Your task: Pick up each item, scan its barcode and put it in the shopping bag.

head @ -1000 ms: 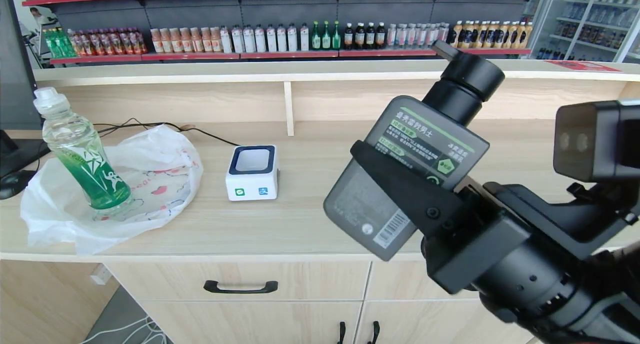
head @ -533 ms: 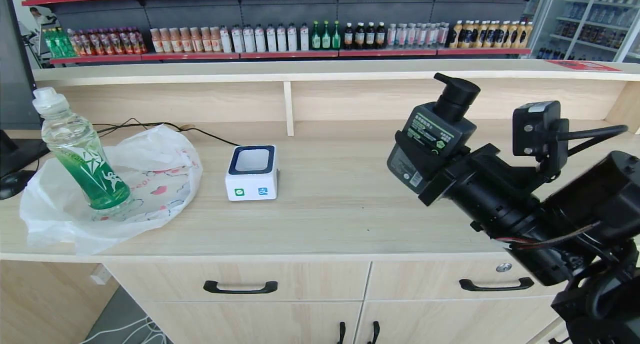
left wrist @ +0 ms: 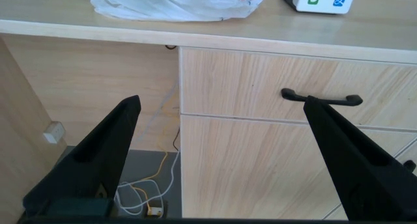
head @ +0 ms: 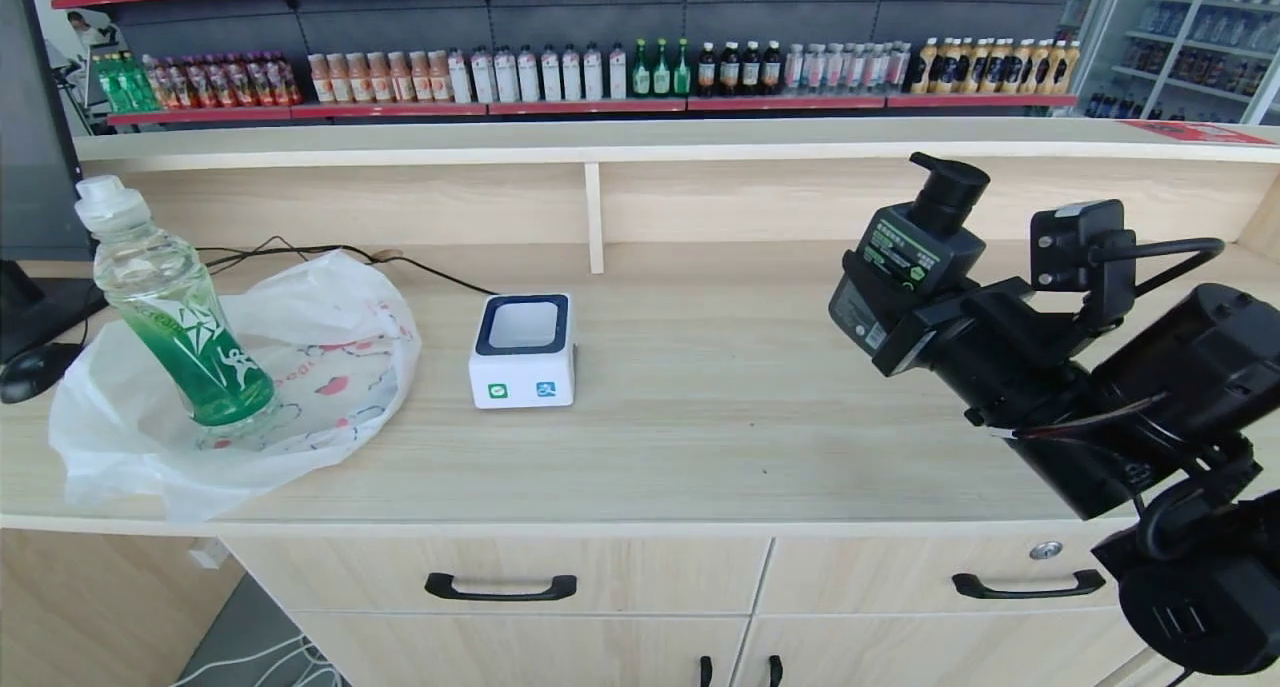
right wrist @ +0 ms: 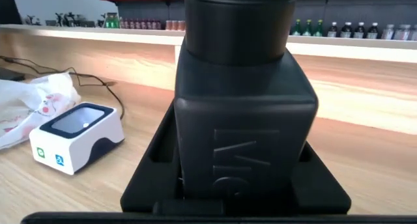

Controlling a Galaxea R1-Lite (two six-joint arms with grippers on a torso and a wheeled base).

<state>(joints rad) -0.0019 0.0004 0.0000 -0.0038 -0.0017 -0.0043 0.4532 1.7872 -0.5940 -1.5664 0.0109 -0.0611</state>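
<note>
A dark grey pump bottle point(head: 903, 263) hangs tilted above the right side of the wooden counter point(head: 700, 417), its barcode facing left and downward. My right gripper point(head: 893, 319) is shut on its body; the right wrist view has the bottle point(right wrist: 244, 120) close up between the fingers. The white scanner point(head: 523, 350) with a blue-rimmed window sits mid-counter, well left of the bottle. A green drink bottle point(head: 180, 317) stands on the flattened white shopping bag point(head: 310, 367) at far left. My left gripper point(left wrist: 221, 159) is open below the counter front, facing the drawers.
A monitor point(head: 30, 157) and mouse point(head: 30, 372) sit at the far left edge, with cables point(head: 260, 252) behind the bag. A raised ledge point(head: 640, 152) with an upright divider point(head: 594, 217) backs the counter. Drawer handles point(head: 500, 587) line the front below.
My right gripper has carried the pump bottle from close before the head camera back and down, over the counter's right side. The head view has shifted slightly. Bag, green bottle and scanner stay put.
</note>
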